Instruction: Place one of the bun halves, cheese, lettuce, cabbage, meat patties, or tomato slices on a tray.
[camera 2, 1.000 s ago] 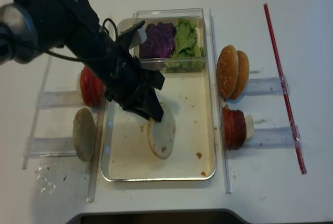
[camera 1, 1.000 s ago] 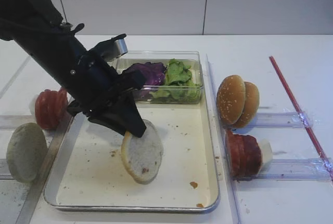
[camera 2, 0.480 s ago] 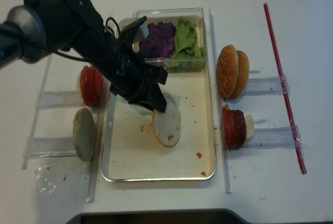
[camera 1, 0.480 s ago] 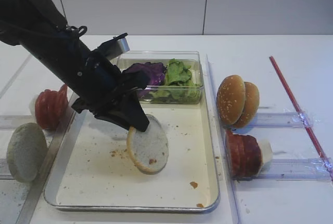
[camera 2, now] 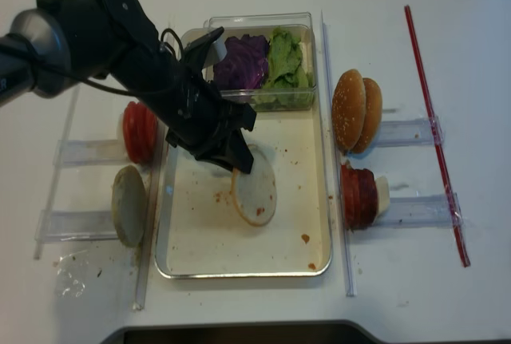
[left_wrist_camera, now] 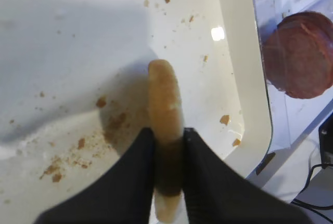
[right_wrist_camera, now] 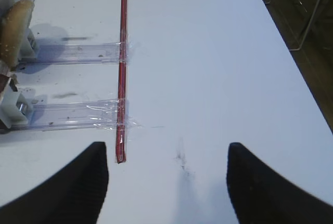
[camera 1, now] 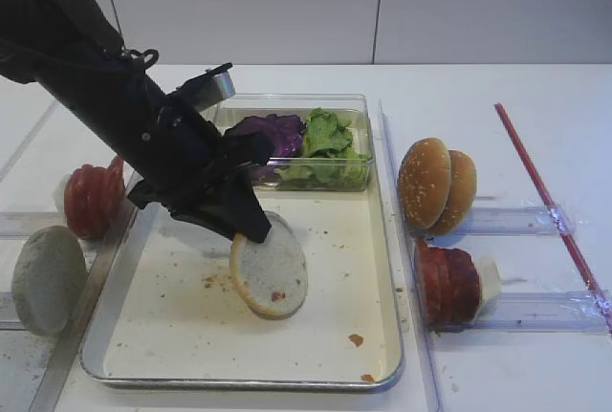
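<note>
1 pale bun half hangs pinched by its upper edge in my left tool, jaws clamped tight on the crust, as the wrist view shows the disc standing edge-on between the 2 black fingers. The bun half tilts over the middle of the tray, its lower rim close to the crumb-speckled surface or just touching it; I cannot tell which from these angles. By my reading the carry is nearly finished: the piece is already inside the tray's raised rim, and what is left is to lower it flat, let go and draw the arm clear. At the tray's far end sits a clear box holding the purple cabbage beside the green lettuce. To the left of the tray, on the table, the tomato slices stand on edge, with a 2nd bun half in front of them. To the right stand 2 sesame bun tops and the stacked meat patties, with what looks like a pale slice at the stack's outer end. My right tool idles well off to the right, fingers spread wide above bare table near a red strip, gripping nothing.
</note>
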`<state>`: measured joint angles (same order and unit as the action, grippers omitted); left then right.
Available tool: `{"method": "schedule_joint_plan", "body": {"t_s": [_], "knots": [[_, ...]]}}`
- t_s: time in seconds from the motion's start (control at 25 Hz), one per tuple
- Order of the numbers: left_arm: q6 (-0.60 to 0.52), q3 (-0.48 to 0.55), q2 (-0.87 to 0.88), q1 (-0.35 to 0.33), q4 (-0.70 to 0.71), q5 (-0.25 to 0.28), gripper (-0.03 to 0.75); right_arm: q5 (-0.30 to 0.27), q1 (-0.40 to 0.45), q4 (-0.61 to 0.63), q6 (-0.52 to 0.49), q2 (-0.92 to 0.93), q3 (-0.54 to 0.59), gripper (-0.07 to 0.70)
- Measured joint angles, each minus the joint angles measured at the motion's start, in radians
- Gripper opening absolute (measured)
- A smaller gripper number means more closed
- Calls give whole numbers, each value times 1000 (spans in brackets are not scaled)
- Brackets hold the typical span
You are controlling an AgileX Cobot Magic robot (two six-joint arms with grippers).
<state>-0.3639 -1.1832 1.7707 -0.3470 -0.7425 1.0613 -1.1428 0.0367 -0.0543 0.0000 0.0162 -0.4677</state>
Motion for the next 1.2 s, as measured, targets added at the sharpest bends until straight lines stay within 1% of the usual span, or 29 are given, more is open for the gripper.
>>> {"method": "schedule_joint_plan", "body": {"t_s": [0.08, 0.2, 0.36, 0.52, 0.6, 0.68, 0.76, 0.88, 0.96, 1.08, 1.2], "knots": [[4, 0, 0, 0, 2, -12, 135, 0, 0, 0, 0, 0, 0, 508], [9, 0, 0, 0, 17, -23, 205, 0, 0, 0, 0, 0, 0, 508], [56, -8, 0, 0, 83, -27, 293, 0, 0, 0, 0, 0, 0, 508], [87, -35, 1, 0, 128, -29, 337, 0, 0, 0, 0, 0, 0, 508], [94, -61, 1, 0, 135, -16, 342, 0, 0, 0, 0, 0, 0, 508], [123, -91, 1, 0, 162, 14, 347, 0, 0, 0, 0, 0, 0, 508], [171, -125, 1, 0, 208, 52, 347, 0, 0, 0, 0, 0, 0, 508], [244, -194, 1, 0, 296, 130, 347, 0, 0, 0, 0, 0, 0, 508], [285, -240, 1, 0, 343, 146, 347, 0, 0, 0, 0, 0, 0, 508], [346, -298, 1, 0, 398, 150, 347, 0, 0, 0, 0, 0, 0, 508], [385, -313, 1, 0, 439, 155, 348, 0, 0, 0, 0, 0, 0, 508]]}}
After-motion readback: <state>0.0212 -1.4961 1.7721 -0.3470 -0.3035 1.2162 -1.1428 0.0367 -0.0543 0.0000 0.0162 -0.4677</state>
